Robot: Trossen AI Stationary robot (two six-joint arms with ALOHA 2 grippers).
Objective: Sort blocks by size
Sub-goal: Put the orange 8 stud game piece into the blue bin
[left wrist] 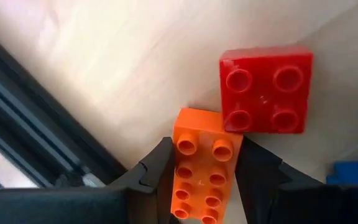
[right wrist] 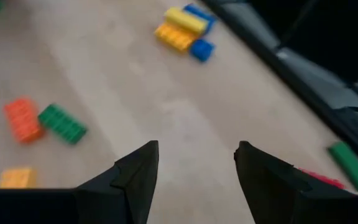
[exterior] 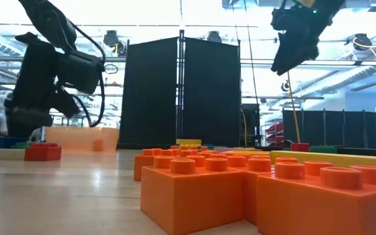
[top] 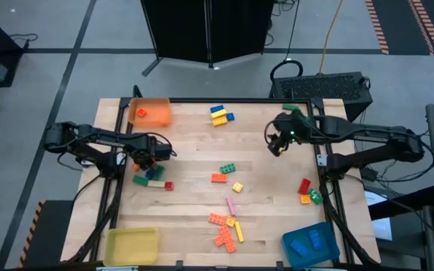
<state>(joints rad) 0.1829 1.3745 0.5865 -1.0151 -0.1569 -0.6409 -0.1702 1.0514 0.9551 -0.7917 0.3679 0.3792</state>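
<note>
My left gripper (top: 143,156) is low over the table's left side, pointing steeply down, shut on an orange two-by-four block (left wrist: 202,168). A red square block (left wrist: 266,90) lies on the table against that block's far end. More blocks lie just near of it: green, blue and red (top: 151,178). My right gripper (right wrist: 197,149) hangs open and high over the far right part of the table (top: 276,147), with nothing between its fingers. Other blocks lie scattered: a yellow and blue group (top: 219,115), a green and orange pair (top: 223,173), an orange cluster (top: 224,229). My left gripper pinches the orange block by its two long sides (left wrist: 178,177), one finger on each side. The fingers come from above, pointing steeply down, and lie across the block. The block's free end (left wrist: 202,124) touches the red square block; whether it is off the table I cannot tell.
An orange tray (top: 151,111) with one small orange block stands at the far left, a yellow tray (top: 130,245) at the near left, a blue tray (top: 311,245) with blue blocks at the near right. Red, orange and green blocks (top: 308,192) lie by the right edge.
</note>
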